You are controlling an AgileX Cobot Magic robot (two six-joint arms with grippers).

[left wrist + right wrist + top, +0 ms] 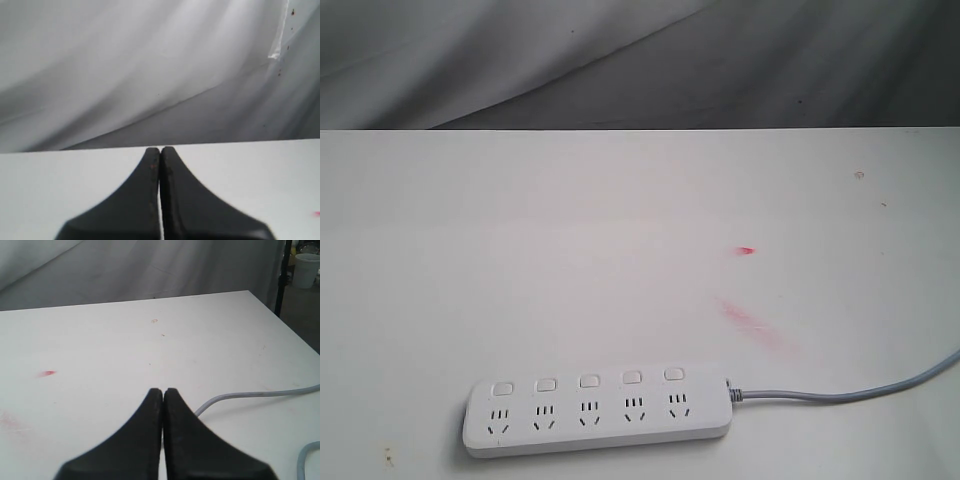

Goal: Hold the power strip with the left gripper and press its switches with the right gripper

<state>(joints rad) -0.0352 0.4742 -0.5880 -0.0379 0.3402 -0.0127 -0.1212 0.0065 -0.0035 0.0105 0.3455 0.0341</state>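
Power strip (598, 410) flat white plastic, rnd corners, sq switches (588, 381)

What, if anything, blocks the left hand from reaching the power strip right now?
Probably nothing, so likely yes: the power strip lies flat on the white table, top uncovered. The left hand is shut, so open it first.

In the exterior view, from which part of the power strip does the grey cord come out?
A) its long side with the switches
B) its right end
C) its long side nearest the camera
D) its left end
B: the grey cord leaves the right end of the power strip and runs on toward the right edge of that view.
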